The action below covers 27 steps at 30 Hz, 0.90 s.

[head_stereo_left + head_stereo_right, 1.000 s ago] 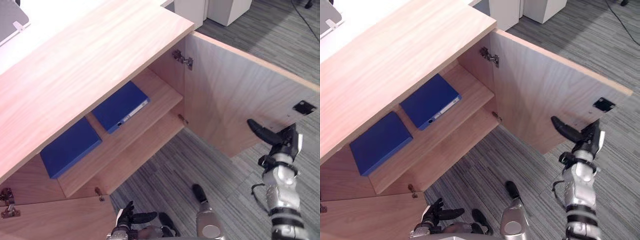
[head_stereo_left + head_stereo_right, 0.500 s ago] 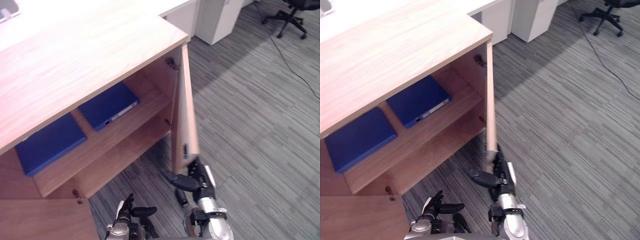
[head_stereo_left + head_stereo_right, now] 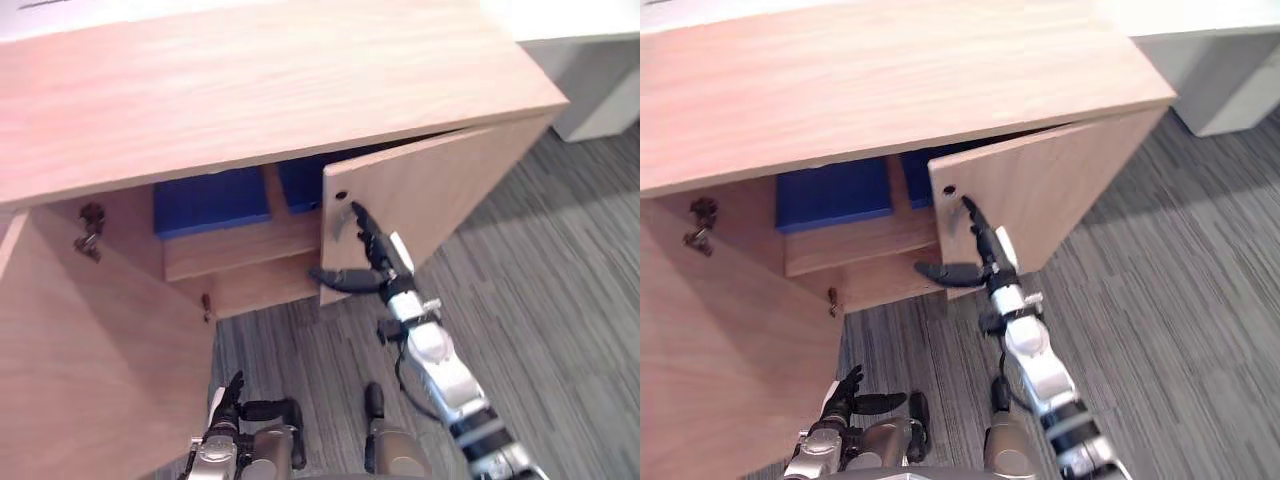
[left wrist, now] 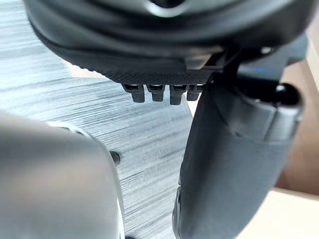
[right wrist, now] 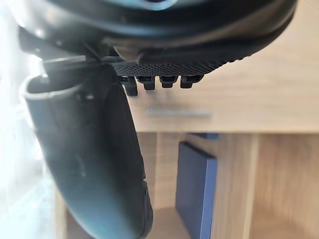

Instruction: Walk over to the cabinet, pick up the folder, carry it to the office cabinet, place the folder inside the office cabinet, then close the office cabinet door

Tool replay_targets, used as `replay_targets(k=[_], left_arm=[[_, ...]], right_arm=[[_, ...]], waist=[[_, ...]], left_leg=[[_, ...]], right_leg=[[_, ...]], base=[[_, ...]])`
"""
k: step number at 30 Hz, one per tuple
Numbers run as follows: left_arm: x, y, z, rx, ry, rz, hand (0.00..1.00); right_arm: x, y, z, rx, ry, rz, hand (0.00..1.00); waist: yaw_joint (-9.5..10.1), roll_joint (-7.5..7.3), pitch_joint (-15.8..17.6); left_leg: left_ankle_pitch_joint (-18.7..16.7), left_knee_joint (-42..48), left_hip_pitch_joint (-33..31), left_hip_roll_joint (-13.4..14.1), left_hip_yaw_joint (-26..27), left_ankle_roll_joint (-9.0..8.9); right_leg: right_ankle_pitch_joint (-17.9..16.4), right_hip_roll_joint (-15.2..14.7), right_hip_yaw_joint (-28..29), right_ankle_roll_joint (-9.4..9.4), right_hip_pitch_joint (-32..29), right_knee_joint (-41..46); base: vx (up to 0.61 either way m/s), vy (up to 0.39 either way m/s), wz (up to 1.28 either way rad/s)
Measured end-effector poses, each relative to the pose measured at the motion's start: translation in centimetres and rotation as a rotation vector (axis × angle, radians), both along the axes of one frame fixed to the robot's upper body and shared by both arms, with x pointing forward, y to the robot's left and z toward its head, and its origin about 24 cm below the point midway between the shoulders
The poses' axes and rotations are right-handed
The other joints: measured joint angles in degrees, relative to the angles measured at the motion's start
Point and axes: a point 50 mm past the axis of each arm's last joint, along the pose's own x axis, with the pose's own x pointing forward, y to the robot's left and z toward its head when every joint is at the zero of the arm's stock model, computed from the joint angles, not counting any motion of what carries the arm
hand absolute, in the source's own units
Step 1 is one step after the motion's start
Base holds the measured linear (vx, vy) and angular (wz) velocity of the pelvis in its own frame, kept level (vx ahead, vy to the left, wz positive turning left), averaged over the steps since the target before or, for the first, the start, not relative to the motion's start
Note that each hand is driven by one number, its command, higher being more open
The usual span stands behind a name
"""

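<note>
Two blue folders lie on the shelf inside the wooden office cabinet [image 3: 270, 80]. One folder [image 3: 210, 200] shows in full; the other [image 3: 300, 180] is mostly hidden behind the right door [image 3: 430, 205]. That door stands partly closed. My right hand [image 3: 375, 255] is open, its straight fingers pressed against the door's outer face near the free edge, thumb spread out to the side. The right wrist view looks past the thumb [image 5: 94, 164] at a blue folder [image 5: 197, 194] on the shelf. My left hand [image 3: 240, 410] hangs low by the floor, open and holding nothing.
The cabinet's left door [image 3: 100, 340] stands wide open toward me, with a metal hinge [image 3: 88, 228] on its inside. A white unit [image 3: 600, 90] stands to the right of the cabinet. Grey striped carpet [image 3: 560, 300] stretches to the right.
The right door has swung from edge-on to partly closed, my right hand going with it against its outer face. The camera has also shifted. The left hand stays low.
</note>
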Motion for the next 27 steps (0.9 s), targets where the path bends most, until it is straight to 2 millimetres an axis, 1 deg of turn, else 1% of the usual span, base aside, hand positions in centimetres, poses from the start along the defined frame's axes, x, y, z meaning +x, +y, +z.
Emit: replay_targets(k=[1, 2, 4, 5, 6, 9, 11, 12, 13, 14, 16, 17, 18, 19, 20, 21, 22, 23, 25, 26, 27], left_arm=[[-0.2, 0.2, 0.0, -0.005, 0.0, 0.021, 1.0], [-0.3, 0.4, 0.0, -0.006, -0.001, 0.04, 1.0], [-0.3, 0.5, 0.0, -0.009, -0.005, 0.048, 1.0], [-0.4, 0.5, 0.0, -0.016, -0.007, 0.06, 1.0], [-0.4, 0.6, 0.0, -0.017, -0.009, 0.067, 1.0], [-0.5, 0.7, 0.0, -0.017, -0.013, 0.07, 1.0], [-0.5, 0.7, 0.1, -0.022, -0.017, 0.081, 1.0], [-0.6, 0.7, 0.1, -0.026, -0.02, 0.096, 1.0], [-0.8, 0.9, 0.1, -0.026, -0.02, 0.112, 1.0], [-1.0, 1.0, 0.0, -0.024, -0.017, 0.116, 1.0], [-1.5, 1.4, -0.1, -0.02, -0.006, 0.137, 1.0], [-1.5, 1.4, -0.1, -0.019, -0.005, 0.138, 1.0], [-1.7, 1.5, -0.1, -0.019, -0.001, 0.14, 1.0], [-1.8, 1.4, -0.1, -0.02, 0.0, 0.14, 1.0], [-1.8, 1.4, -0.2, -0.022, 0.001, 0.137, 1.0], [-1.7, 1.2, -0.1, -0.024, -0.002, 0.134, 1.0], [-1.6, 1.2, -0.1, -0.025, -0.006, 0.134, 1.0], [-1.4, 1.2, 0.1, -0.027, -0.018, 0.131, 1.0], [-1.2, 1.1, 0.3, -0.025, -0.034, 0.113, 1.0], [-1.4, 1.2, 0.3, -0.026, -0.032, 0.119, 1.0], [-1.8, 1.3, 0.2, -0.031, -0.029, 0.137, 1.0]], right_arm=[[0.1, -0.9, -0.2, 0.013, 0.009, -0.051, 1.0], [0.7, -2.7, -0.7, -0.006, 0.044, -0.112, 1.0], [1.1, -4.3, -1.4, -0.051, 0.099, -0.163, 1.0], [1.1, -4.8, -1.5, -0.063, 0.11, -0.182, 1.0], [1.1, -4.8, -1.5, -0.057, 0.109, -0.193, 1.0], [0.9, -4.1, -1.8, -0.032, 0.117, -0.177, 1.0], [-0.1, -3.7, -2.8, -0.015, 0.134, -0.16, 1.0], [-0.9, -3.5, -3.4, -0.017, 0.15, -0.141, 1.0], [-2.2, -3.1, -4.6, -0.021, 0.181, -0.114, 1.0], [-3.0, -3.0, -5.4, -0.016, 0.207, -0.101, 1.0], [-6.5, -2.8, -9.0, -0.001, 0.342, -0.076, 1.0], [-7.5, -2.9, -10.0, -0.002, 0.381, -0.076, 1.0], [-9.4, -3.2, -11.8, -0.018, 0.464, -0.083, 1.0], [-10.3, -3.4, -12.7, -0.018, 0.504, -0.091, 1.0], [-12.0, -3.8, -14.3, -0.042, 0.587, -0.114, 1.0], [-13.6, -4.3, -16.0, -0.048, 0.675, -0.146, 1.0], [-14.3, -4.6, -16.8, -0.043, 0.722, -0.162, 1.0], [-15.7, -4.9, -18.1, -0.04, 0.806, -0.191, 1.0], [-17.1, -5.4, -19.2, -0.045, 0.88, -0.223, 1.0], [-17.6, -5.4, -19.6, -0.044, 0.907, -0.233, 1.0], [-17.9, -5.2, -19.9, -0.043, 0.921, -0.237, 1.0]], waist=[[-0.01, -0.04, 0.0], [0.08, -0.05, 0.0], [0.64, -0.04, 0.0], [0.78, -0.05, 0.01], [0.76, -0.05, 0.01], [0.93, -0.07, 0.02], [1.52, -0.09, 0.02], [1.68, -0.17, -0.03], [1.68, -0.23, -0.06], [1.65, -0.28, -0.1], [1.37, -0.37, -0.18], [1.21, -0.38, -0.18], [0.39, -0.4, -0.2], [-0.03, -0.41, -0.22], [-0.71, -0.39, -0.24], [-1.37, -0.14, -0.31], [-1.53, -0.06, -0.34], [-1.41, -0.07, -0.39], [-0.8, -0.06, -0.42], [-0.75, -0.44, -0.66], [-0.06, -0.93, -1.0]], left_leg=[[0.48, -0.34, 0.01, -0.04, -0.45, 0.07], [0.94, -0.9, 0.04, -0.18, -1.05, -0.02], [1.89, -2.22, 0.08, -0.32, -1.91, -0.19], [2.56, -3.11, 0.1, -0.36, -2.62, -0.27], [2.96, -3.74, 0.23, -0.36, -2.9, -0.47], [3.79, -5.46, 1.08, -0.32, -2.96, -0.88], [4.07, -6.52, 2.16, -0.34, -2.76, -0.99], [4.06, -6.93, 2.67, -0.35, -2.56, -1.0], [4.06, -7.58, 3.41, -0.4, -2.49, -1.0], [4.07, -7.98, 3.93, -0.42, -2.5, -1.01], [3.7, -8.87, 5.46, -0.6, -2.92, -1.16], [3.52, -8.88, 5.62, -0.68, -3.23, -1.12], [2.99, -8.35, 5.57, -1.04, -4.66, -1.14], [2.69, -7.85, 5.33, -1.26, -5.47, -1.09], [2.25, -6.35, 4.43, -1.81, -7.29, -0.71], [1.39, -4.49, 3.39, -2.05, -9.61, -0.84], [1.21, -3.64, 3.01, -2.03, -11.05, -0.92], [1.13, -2.53, 2.83, -2.04, -13.58, -0.97], [1.18, -1.69, 2.59, -2.21, -17.57, -1.01], [1.23, -1.36, 2.69, -3.25, -19.86, -1.08], [1.42, -1.25, 2.62, -4.46, -21.65, -1.38]], right_leg=[[0.0, 0.0, -0.46, 0.0, 0.06, 0.01], [0.01, -0.04, -0.97, 0.01, 0.14, -0.02], [0.0, -0.07, -1.85, 0.0, 0.15, -0.14], [-0.03, -0.03, -2.44, -0.04, 0.15, -0.22], [-0.1, -0.02, -2.78, -0.13, 0.15, -0.22], [-0.22, 0.06, -2.74, -0.19, 0.23, -0.21], [-0.47, 0.08, -2.5, -0.12, 0.72, -0.21], [-0.67, 0.08, -2.28, -0.07, 0.93, -0.21], [-1.07, 0.07, -2.21, 0.0, 1.36, -0.2], [-1.28, 0.06, -2.22, 0.07, 1.69, -0.2], [-2.68, -0.11, -2.75, 0.66, 2.91, 0.11], [-3.16, -0.23, -3.14, 0.81, 3.14, 0.34], [-4.35, -0.62, -4.3, 1.15, 3.64, 1.28], [-4.96, -0.85, -4.95, 1.28, 3.74, 2.02], [-6.43, -1.21, -5.32, 1.43, 3.69, 4.28], [-7.2, -1.23, -3.61, 1.37, 3.58, 6.78], [-7.41, -1.02, -2.52, 1.03, 3.52, 8.06], [-8.15, -0.62, -1.06, -0.13, 3.7, 10.13], [-9.85, -0.48, -0.52, -1.2, 4.54, 12.25], [-11.79, -0.77, -0.57, -1.5, 6.29, 11.4], [-13.34, -1.43, -1.1, -1.34, 8.16, 10.25]], base=[[0.01, -0.038, 0.38], [-0.01, -0.023, 0.23], [-0.04, -0.017, 0.26], [-0.04, -0.023, 0.28], [-0.04, -0.028, 0.23], [-0.03, -0.01, 0.05], [0.0, 0.004, -0.03], [0.02, 0.009, -0.07], [0.03, 0.008, -0.05], [0.06, 0.005, -0.02], [0.08, 0.001, 0.08], [0.12, 0.0, 0.3], [0.08, 0.001, 0.38], [0.11, 0.009, 0.62], [0.11, 0.017, 0.84], [0.18, 0.065, 0.91], [0.2, 0.095, 1.11], [0.19, 0.093, 1.09], [0.12, 0.008, 1.25], [0.07, -0.067, 1.26], [0.05, -0.079, 1.04]])
